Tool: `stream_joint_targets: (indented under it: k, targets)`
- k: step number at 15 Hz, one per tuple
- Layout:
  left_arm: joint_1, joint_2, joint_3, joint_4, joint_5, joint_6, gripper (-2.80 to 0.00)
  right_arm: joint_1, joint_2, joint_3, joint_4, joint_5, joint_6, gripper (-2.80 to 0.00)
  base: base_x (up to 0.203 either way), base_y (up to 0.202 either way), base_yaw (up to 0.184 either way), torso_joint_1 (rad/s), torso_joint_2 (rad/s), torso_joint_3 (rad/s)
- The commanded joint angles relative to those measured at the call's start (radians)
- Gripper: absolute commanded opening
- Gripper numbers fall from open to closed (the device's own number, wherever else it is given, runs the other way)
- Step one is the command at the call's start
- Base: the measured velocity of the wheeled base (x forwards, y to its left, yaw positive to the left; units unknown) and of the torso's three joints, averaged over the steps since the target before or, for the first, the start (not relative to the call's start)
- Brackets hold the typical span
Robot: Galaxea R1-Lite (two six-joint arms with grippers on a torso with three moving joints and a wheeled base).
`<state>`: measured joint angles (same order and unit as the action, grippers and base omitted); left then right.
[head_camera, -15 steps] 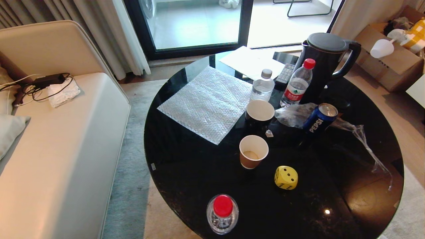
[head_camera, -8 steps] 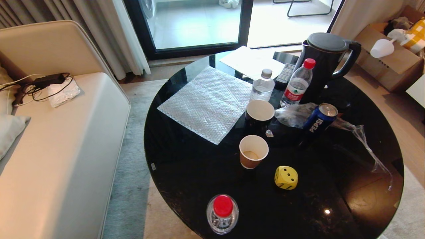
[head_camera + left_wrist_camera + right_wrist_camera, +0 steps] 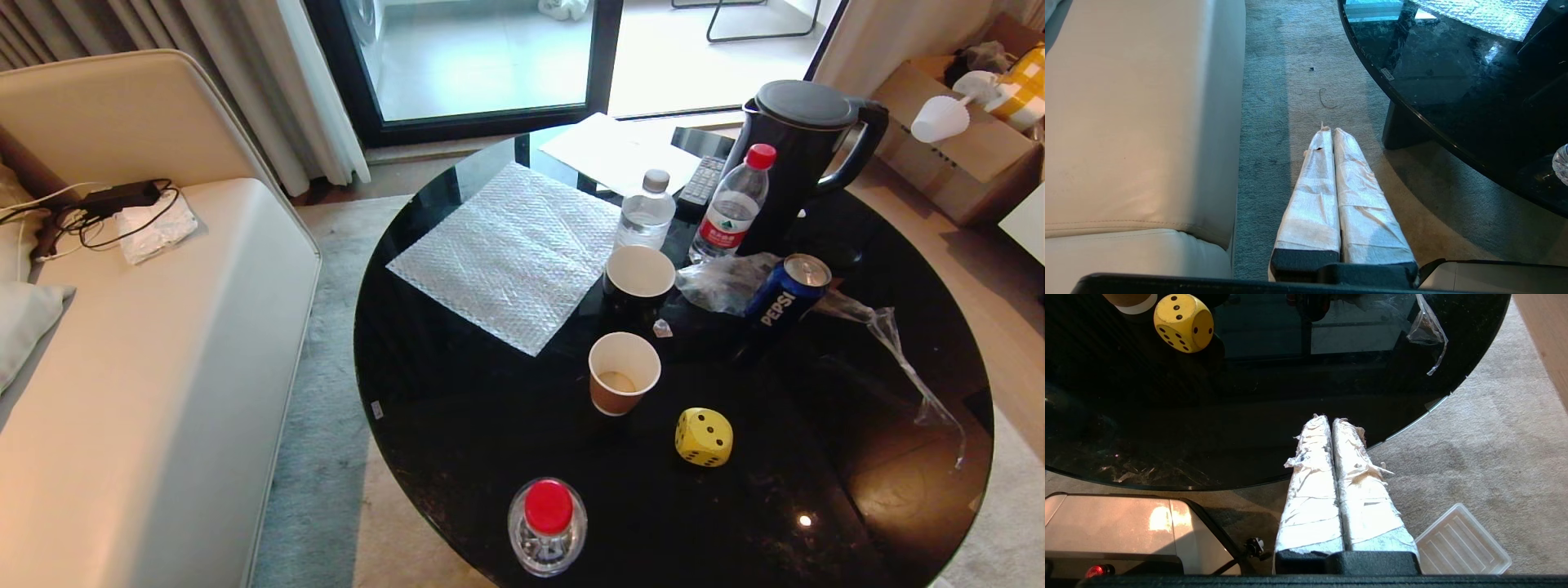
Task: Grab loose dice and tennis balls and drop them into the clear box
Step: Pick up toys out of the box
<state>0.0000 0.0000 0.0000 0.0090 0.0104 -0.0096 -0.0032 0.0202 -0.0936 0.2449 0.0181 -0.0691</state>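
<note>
- While neither arm shows from the head camera, the left gripper [image 3: 1329, 130] hangs over the grey carpet [image 3: 1274, 102] between the cream sofa [image 3: 1139, 114] and the round black table [image 3: 1453, 81], its two cloth-wrapped fingers pressed together with nothing between them.
- On the table's left half lies a sheet of bubble wrap [image 3: 510, 253], flat on the glass.
- Near the front edge stands a clear bottle with a red cap [image 3: 547, 527], upright.
- Toward the middle sit two paper cups — a brown one [image 3: 624, 373] and, just behind it, a dark one [image 3: 638, 282].
- Just right of the brown cup rests the yellow die [image 3: 703, 437], alone on bare glass, black pips showing.
- Behind it, further right, are two water bottles [image 3: 731, 208], a blue soda can [image 3: 785, 294] standing upright by crumpled plastic wrap [image 3: 722, 282], and a black kettle [image 3: 804, 155].
- At the table's near right edge the right gripper [image 3: 1329, 419] is shut and empty — the die lies well apart from it, across the glass.
- Beside that gripper, on the carpet, lies a ribbed see-through box [image 3: 1461, 541].
</note>
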Motion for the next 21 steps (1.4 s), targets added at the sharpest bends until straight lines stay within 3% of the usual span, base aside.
stream_joint_targets:
  k: [1, 18, 21]
  targets:
    - [0.000, 0.000, 0.002, 0.000, 0.000, -0.001, -2.80, 0.000, 0.000, 0.000, 0.002, 0.000, -0.001, -2.80, 0.000, 0.000, 0.000, 0.000, 0.00, 0.000]
    - [0.000, 0.000, 0.001, 0.000, 0.000, -0.001, -2.80, 0.000, 0.000, -0.029, 0.018, 0.007, -0.001, -2.80, 0.000, 0.000, 0.000, 0.000, 0.00, 0.000]
    - [0.000, 0.000, 0.000, 0.000, 0.000, -0.001, -2.80, 0.000, 0.050, -0.209, 0.162, 0.026, 0.003, -2.80, 0.000, 0.000, 0.000, 0.000, 0.00, 0.000]
